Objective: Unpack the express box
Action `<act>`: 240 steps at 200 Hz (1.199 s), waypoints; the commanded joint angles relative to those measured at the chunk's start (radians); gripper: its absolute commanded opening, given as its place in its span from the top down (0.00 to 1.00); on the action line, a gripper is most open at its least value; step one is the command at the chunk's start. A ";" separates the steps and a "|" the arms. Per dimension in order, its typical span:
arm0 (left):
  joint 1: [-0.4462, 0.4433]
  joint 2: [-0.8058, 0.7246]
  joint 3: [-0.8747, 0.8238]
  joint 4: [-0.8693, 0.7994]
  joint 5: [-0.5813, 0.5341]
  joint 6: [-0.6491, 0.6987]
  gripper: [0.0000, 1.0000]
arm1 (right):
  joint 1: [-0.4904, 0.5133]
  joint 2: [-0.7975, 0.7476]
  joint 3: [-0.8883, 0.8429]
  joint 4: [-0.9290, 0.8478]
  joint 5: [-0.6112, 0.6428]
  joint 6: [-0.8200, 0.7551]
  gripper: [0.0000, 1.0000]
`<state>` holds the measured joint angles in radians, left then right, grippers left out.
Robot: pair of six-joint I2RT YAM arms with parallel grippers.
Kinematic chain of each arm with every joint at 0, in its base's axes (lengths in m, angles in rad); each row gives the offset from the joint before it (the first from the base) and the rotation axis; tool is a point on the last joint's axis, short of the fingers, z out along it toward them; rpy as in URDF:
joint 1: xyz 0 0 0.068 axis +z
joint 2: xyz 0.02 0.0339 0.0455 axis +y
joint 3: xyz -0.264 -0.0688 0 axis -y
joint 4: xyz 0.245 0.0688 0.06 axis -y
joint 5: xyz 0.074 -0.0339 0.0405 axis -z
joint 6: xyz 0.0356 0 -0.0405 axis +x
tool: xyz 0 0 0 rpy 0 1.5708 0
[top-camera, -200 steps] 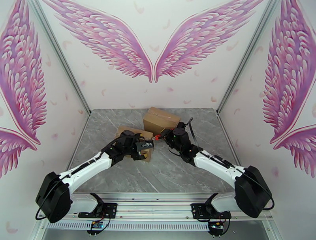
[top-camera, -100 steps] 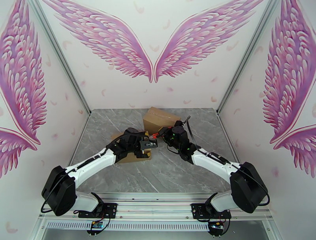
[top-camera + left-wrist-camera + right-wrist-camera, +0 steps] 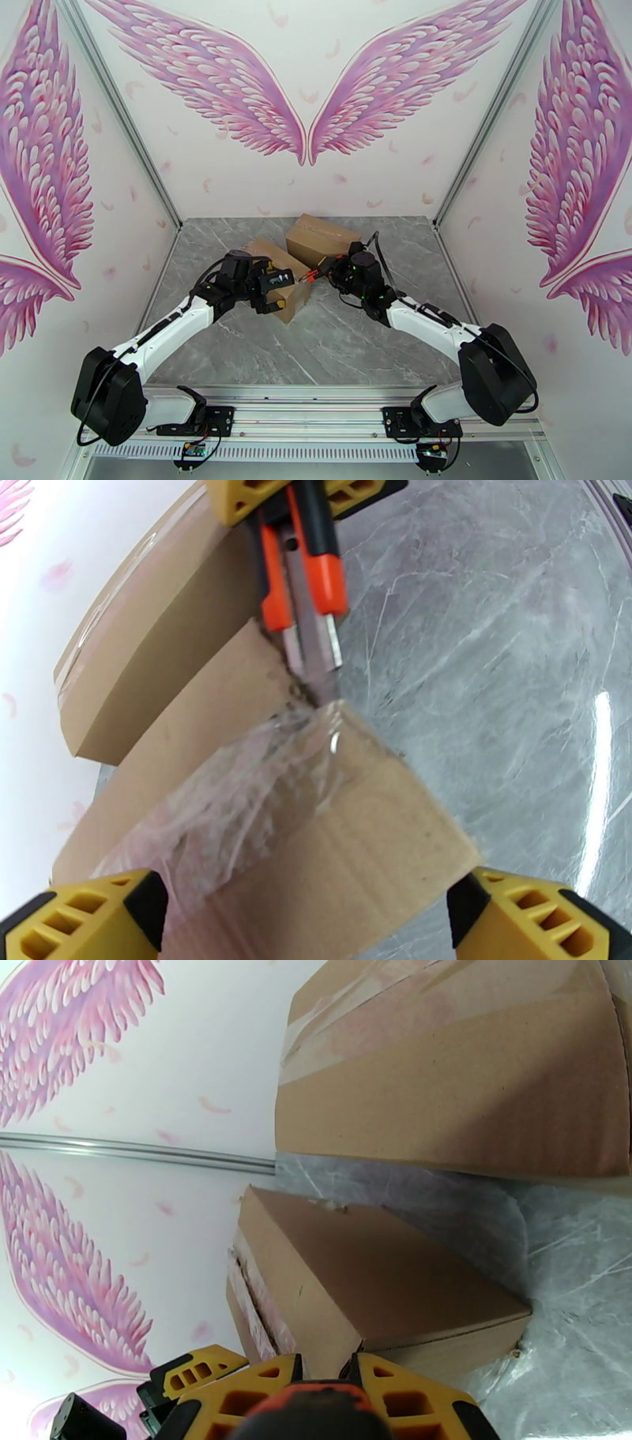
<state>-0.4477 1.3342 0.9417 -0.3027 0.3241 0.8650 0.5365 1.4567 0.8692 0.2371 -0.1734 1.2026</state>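
Observation:
The express box [image 3: 275, 267] is a small brown carton lying left of centre. Its end [image 3: 300, 827] is covered in torn clear tape. My left gripper [image 3: 278, 289] is open, and its yellow fingertips [image 3: 87, 914] straddle that taped end. My right gripper [image 3: 327, 273] is shut on an orange and black utility knife [image 3: 312, 275]. The knife [image 3: 304, 583] points its blade at the box's upper corner, on the tape. In the right wrist view the box [image 3: 371, 1276] lies on the table just beyond my right gripper [image 3: 316, 1386].
A second, larger taped carton [image 3: 320, 237] stands right behind the small one, close to the knife hand, and shows as the upper carton [image 3: 450, 1078] in the right wrist view. The grey marble table [image 3: 347, 339] is walled at the back and both sides.
My left arm has swung left and its gripper shifted left along the box. The right gripper with the knife has edged slightly toward the box. Both openings are unchanged.

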 commanded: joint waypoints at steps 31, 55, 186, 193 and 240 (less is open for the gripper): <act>-0.050 0.026 0.039 0.119 -0.049 0.037 0.01 | 0.030 0.024 -0.018 -0.022 -0.179 0.037 1.00; -0.074 0.059 0.059 0.133 -0.071 0.048 0.01 | 0.033 0.019 -0.023 0.009 -0.163 0.078 1.00; 0.005 0.089 0.112 0.146 -0.046 -0.044 0.03 | 0.059 0.058 -0.049 0.072 -0.227 0.086 1.00; 0.010 0.089 0.110 0.154 -0.045 -0.058 0.03 | 0.059 0.062 -0.049 0.082 -0.236 0.095 1.00; 0.033 0.100 0.112 0.213 -0.069 -0.163 0.02 | 0.090 0.051 -0.065 0.093 -0.201 0.143 1.00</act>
<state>-0.4667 1.4292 0.9966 -0.3004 0.3744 0.8005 0.5423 1.5135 0.8375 0.3981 -0.1925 1.3209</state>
